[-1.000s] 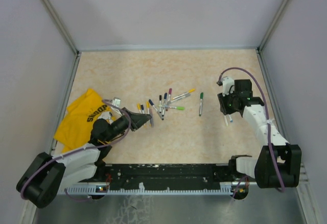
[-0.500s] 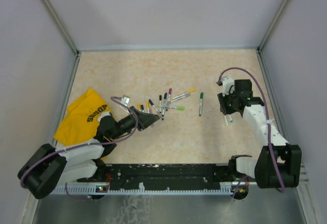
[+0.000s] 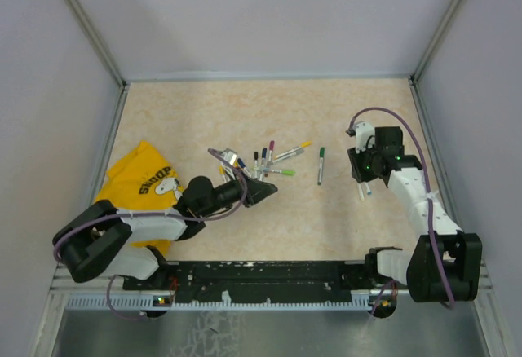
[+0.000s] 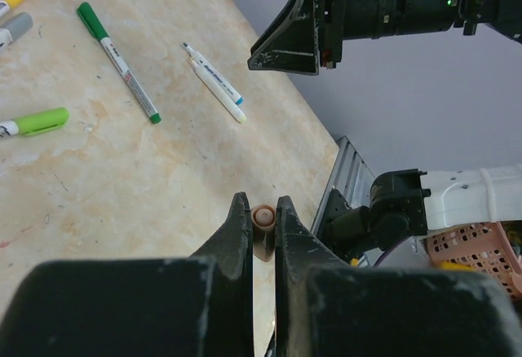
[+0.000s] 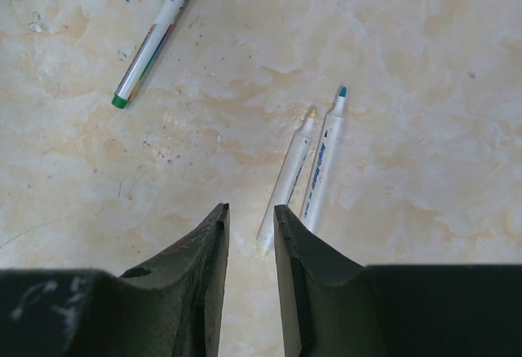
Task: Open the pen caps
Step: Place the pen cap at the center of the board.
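Pens [image 3: 263,160] lie beyond left pincer [image 3: 272,188], which grips orange pen [image 4: 263,218].

about a dozen pens [image 3: 320,165] and one yellow cloth [image 3: 130,184].

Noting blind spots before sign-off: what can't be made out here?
- Left wrist: the left end effector pinches an orange-tipped item end-on; its fingers hide whether it is pen or cap.
- Top: the left arm covers part of the pen pile; caps too small.
- Right wrist: the right end effector hides the blue-tipped pen's rear end.
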Available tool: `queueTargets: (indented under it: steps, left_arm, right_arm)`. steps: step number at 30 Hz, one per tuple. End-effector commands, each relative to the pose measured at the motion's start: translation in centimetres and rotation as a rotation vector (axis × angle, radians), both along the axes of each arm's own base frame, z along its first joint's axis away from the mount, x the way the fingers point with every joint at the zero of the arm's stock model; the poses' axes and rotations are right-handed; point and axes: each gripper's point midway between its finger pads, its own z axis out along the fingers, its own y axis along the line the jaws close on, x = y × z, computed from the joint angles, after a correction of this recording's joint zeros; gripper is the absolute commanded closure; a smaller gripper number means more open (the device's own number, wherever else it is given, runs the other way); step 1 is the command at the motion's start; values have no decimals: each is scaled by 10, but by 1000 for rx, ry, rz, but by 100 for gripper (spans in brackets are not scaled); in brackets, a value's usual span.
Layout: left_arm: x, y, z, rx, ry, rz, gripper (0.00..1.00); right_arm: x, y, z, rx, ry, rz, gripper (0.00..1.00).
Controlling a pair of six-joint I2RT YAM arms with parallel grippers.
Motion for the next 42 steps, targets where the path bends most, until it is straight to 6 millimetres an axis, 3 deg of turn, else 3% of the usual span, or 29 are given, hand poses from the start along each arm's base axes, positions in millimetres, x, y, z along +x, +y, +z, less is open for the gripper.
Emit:
queueTargets:
  steps: [1, 13, 26, 36, 42]
  left_arm:
    - [4, -22, 14, -30, -47, -18, 100]
    - [15, -66, -11, 26, -7, -26, 100]
    - [24, -96, -30, 80, 12, -7, 100]
    - [41, -113, -43, 150, 34, 74, 100]
    - [61, -138, -59, 208, 58, 99, 100]
  right_arm:
    - [9, -2, 18, -7, -75, 5, 71]
    - [10, -3, 19, -13, -84, -2, 71]
    - [11, -5, 20, -19, -91, -10, 71]
    - [12, -9, 22, -33, -102, -29, 71]
    - [16, -21, 24, -71, -118, -95, 71]
